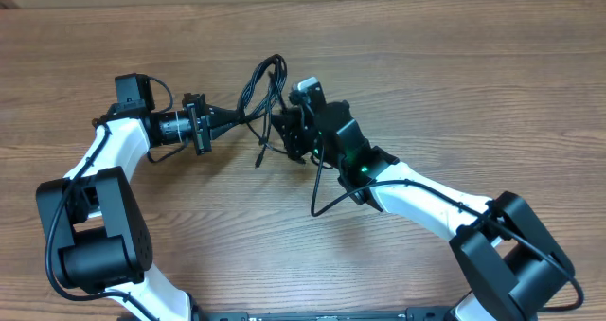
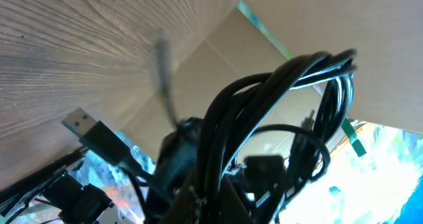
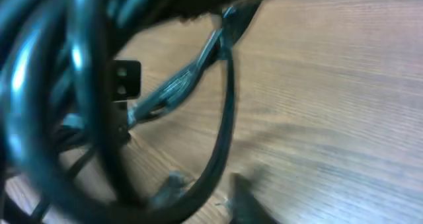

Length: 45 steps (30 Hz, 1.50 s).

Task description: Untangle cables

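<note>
Looping black cables (image 3: 86, 85) are filling the right wrist view, blurred and pressing close against the lens. In the left wrist view the same cables (image 2: 277, 98) are arching up from the bottom edge in a thick sheaf, with a silver-tipped plug (image 2: 84, 123) sticking out at the lower left.

From overhead the cables (image 1: 263, 89) are sitting as one tangled bunch near the middle of the desk (image 1: 454, 75), slightly toward the far side. Loops are fanning out toward the far edge and one loose end is trailing toward the near edge.

Reaching in from the left, the left hand (image 1: 230, 118) is at the edge of the bunch, its fingers shut on a thin cord at most. Coming in from the right, the right hand (image 1: 289, 124) is pushing into the same bunch. Its fingers are lying buried among the cords, and I cannot tell whether they are gripping anything.
</note>
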Tool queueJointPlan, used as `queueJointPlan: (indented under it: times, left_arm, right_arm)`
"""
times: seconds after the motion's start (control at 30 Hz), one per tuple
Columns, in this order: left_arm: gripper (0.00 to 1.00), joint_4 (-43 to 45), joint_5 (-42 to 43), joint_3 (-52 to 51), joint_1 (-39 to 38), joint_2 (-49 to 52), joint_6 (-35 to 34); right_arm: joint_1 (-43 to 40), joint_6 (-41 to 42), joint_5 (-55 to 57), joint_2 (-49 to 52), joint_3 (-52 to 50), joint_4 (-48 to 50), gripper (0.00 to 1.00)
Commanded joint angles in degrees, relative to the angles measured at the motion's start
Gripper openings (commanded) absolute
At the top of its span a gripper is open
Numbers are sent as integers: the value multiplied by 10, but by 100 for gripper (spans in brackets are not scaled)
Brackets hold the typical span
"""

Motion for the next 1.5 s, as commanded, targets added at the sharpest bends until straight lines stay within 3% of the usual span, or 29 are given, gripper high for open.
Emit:
queueJointPlan:
  times: [0.0, 0.17, 0.33, 0.47, 0.67, 1.33, 1.47]
  left_arm:
    - [4, 5, 26, 5, -1, -6, -1]
    - [4, 21, 22, 5, -1, -6, 41]
    - [4, 89, 20, 5, -1, -6, 188]
    - [4, 131, 22, 5, -1, -6, 282]
    - [4, 142, 23, 5, -2, -6, 348]
    - [4, 142, 79, 5, -24, -6, 607]
    - [4, 137, 80, 5, -24, -6, 627]
  right_arm:
    - [2, 2, -38, 5, 1, -9, 4]
    - [1, 4, -99, -2, 1, -12, 4]
    - [-11, 12, -99, -41, 1, -63, 4]
    - [-37, 68, -105, -79, 1, -133, 4]
    - [-70, 68, -235, -90, 1, -146, 4]
    - [-149, 49, -432, -97, 2, -147, 4]
    - [-153, 49, -453, -97, 2, -165, 8]
